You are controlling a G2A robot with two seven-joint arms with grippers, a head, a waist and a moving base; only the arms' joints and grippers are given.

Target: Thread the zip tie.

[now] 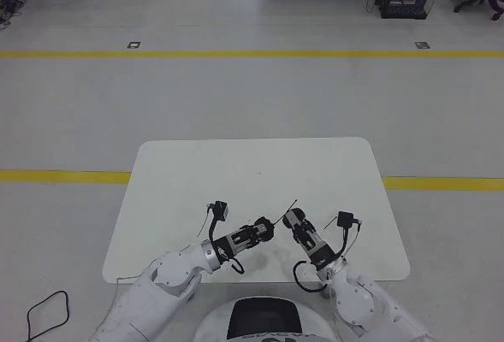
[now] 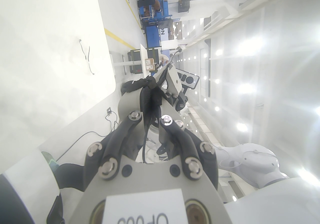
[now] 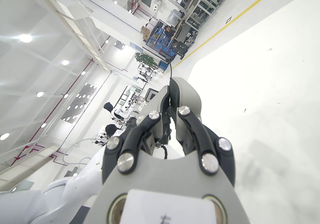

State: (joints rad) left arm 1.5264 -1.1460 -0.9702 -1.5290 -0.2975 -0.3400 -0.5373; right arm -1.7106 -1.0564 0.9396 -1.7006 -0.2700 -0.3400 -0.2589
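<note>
A thin black zip tie (image 1: 291,206) is held above the front of the white table (image 1: 252,167). My right gripper (image 1: 291,221) is shut on it, and its tail (image 3: 171,70) pokes out past the fingertips (image 3: 175,90). My left gripper (image 1: 266,228) sits close beside the right one, tips almost meeting. In the left wrist view the left gripper (image 2: 152,95) is shut on a black strand that looks like the tie's other end, running back between the fingers. The right gripper (image 2: 172,77) shows just beyond it with the tail (image 2: 175,54) sticking up.
Both grippers hover near the table's front edge (image 1: 260,278). The rest of the tabletop stretches away behind them. Two thin curved strands (image 2: 86,56) lie on the table surface in the left wrist view. Yellow floor lines (image 1: 252,54) run beyond the table.
</note>
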